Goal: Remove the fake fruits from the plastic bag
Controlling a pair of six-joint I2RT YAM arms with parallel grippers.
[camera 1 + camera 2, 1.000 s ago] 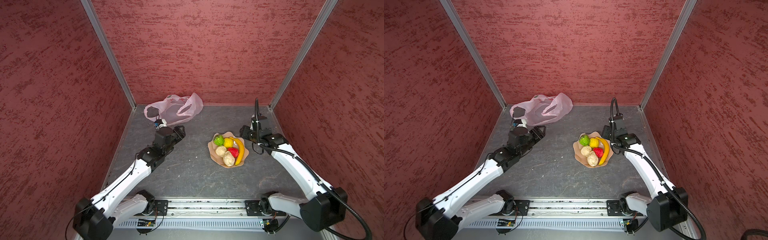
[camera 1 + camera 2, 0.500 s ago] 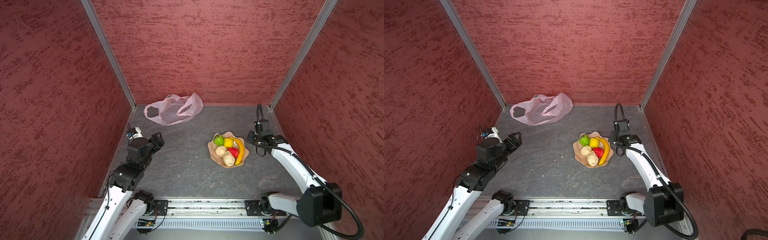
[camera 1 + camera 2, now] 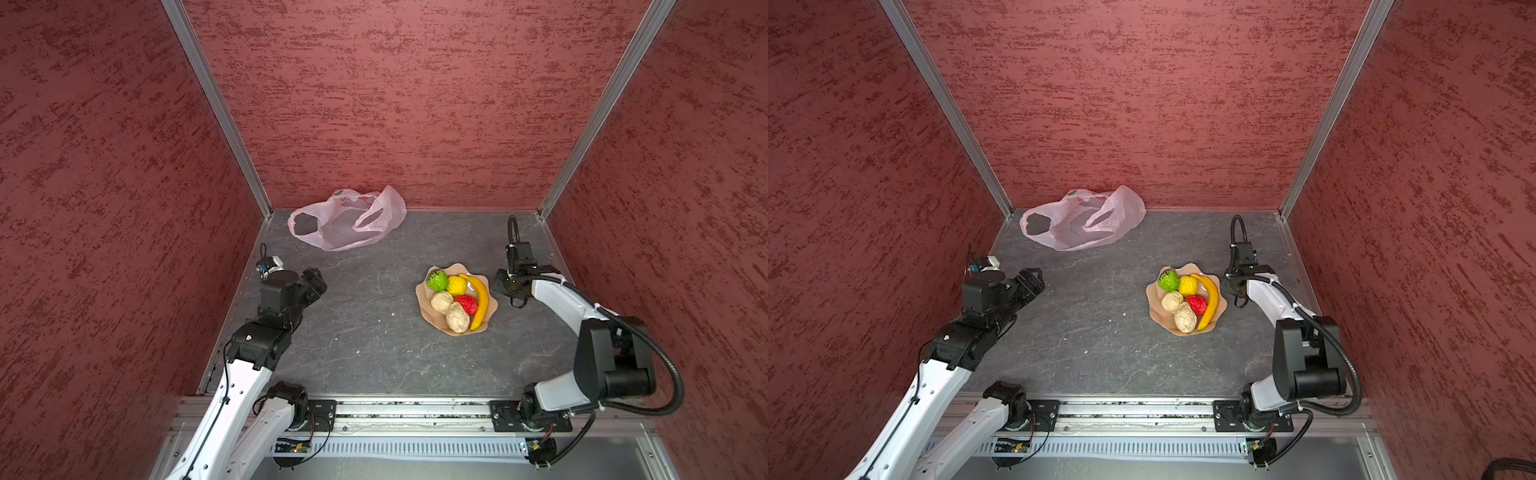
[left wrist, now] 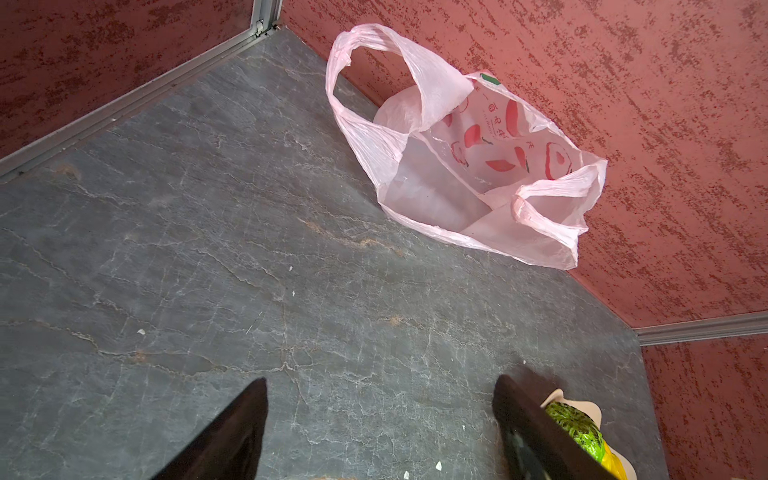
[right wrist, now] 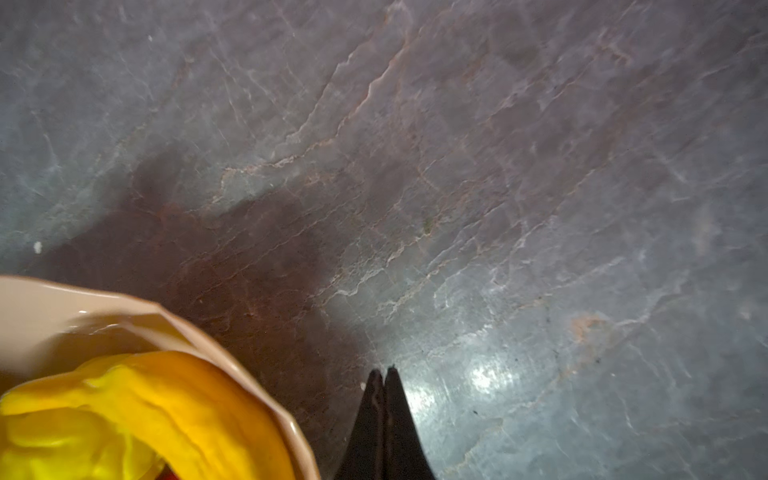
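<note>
Unloading looks finished: fruits (image 3: pixel 457 286) fill the bowl (image 3: pixel 430 321), the bag (image 3: pixel 345 232) lies empty well behind it, left claw (image 4: pixel 380 380) wide, right claw (image 5: pixel 383 372) pinched shut beside it, just lowered.

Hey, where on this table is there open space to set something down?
Widest bare patch: the middle of the table, between the open left gripper, the bowl and the plastic bag. Also free: the front strip along the rail. Crowded: the bowl, full of fake fruits, with the shut right gripper close beside it.
</note>
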